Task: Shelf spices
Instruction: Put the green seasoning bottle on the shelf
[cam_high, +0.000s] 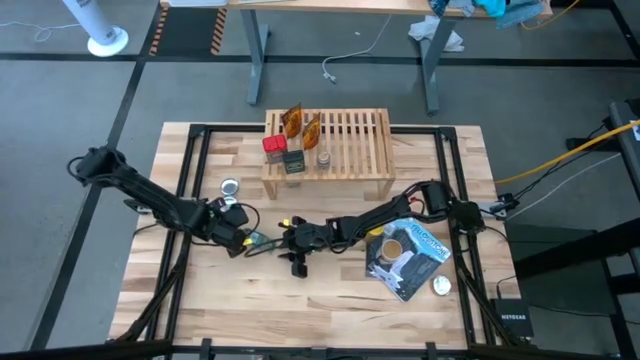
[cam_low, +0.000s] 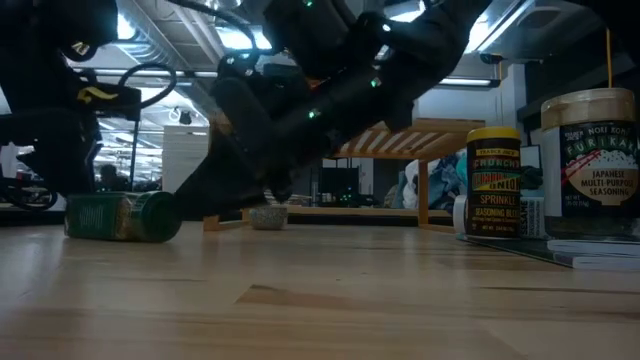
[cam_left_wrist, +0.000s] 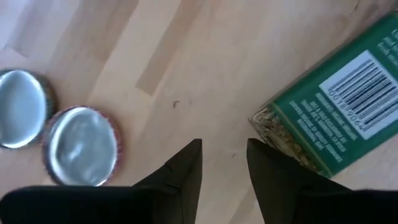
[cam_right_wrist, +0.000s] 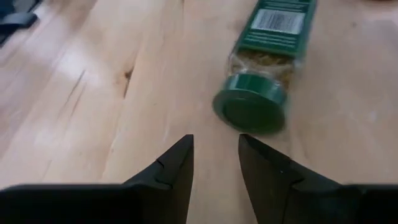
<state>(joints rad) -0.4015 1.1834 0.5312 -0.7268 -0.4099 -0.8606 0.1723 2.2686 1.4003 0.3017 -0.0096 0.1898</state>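
A green-capped spice jar (cam_high: 262, 240) lies on its side on the table between my two grippers. It shows in the low view (cam_low: 125, 217), the left wrist view (cam_left_wrist: 336, 106) and the right wrist view (cam_right_wrist: 261, 93). My left gripper (cam_left_wrist: 224, 146) is at the jar's bottom end, and my right gripper (cam_right_wrist: 216, 140) is just short of its green cap (cam_right_wrist: 252, 111). Both are open by a narrow gap and hold nothing. The wooden slat shelf (cam_high: 345, 140) stands at the far side. It carries a red-capped jar (cam_high: 272, 146), a dark tin (cam_high: 293, 162), another small jar (cam_high: 323, 157) and orange packets (cam_high: 292, 121).
Two flat silver discs (cam_high: 231, 192) lie left of the shelf and show in the left wrist view (cam_left_wrist: 81, 146). A blue-and-black book or magazine lies at the right with jars on it. In the low view these are a yellow-capped jar (cam_low: 495, 180) and a tan-capped jar (cam_low: 600, 160).
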